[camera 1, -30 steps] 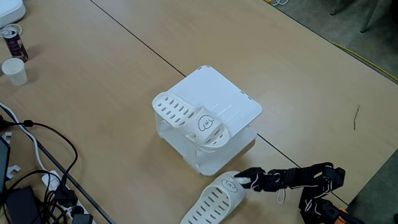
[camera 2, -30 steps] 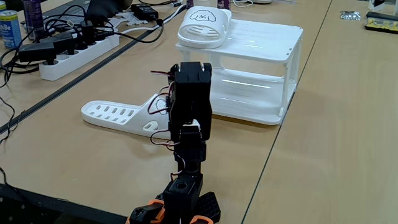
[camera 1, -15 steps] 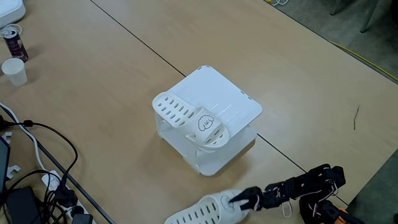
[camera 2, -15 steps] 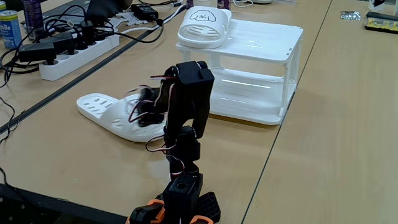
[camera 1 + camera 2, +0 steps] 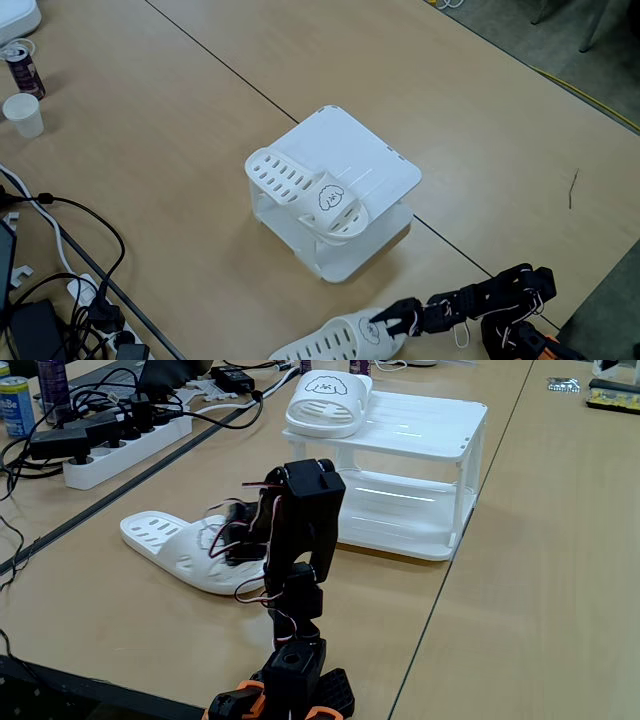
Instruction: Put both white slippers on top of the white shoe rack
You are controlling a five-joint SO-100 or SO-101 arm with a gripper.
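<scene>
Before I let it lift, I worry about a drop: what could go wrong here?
If the gripper pinches the second slipper only at its strap end, the long sole may sag or slip out. One slipper already overhangs the shoe rack edge and could be knocked off.

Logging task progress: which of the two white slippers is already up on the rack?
The slipper lying on the white shoe rack top; the other slipper is down at table level at the gripper.
</scene>
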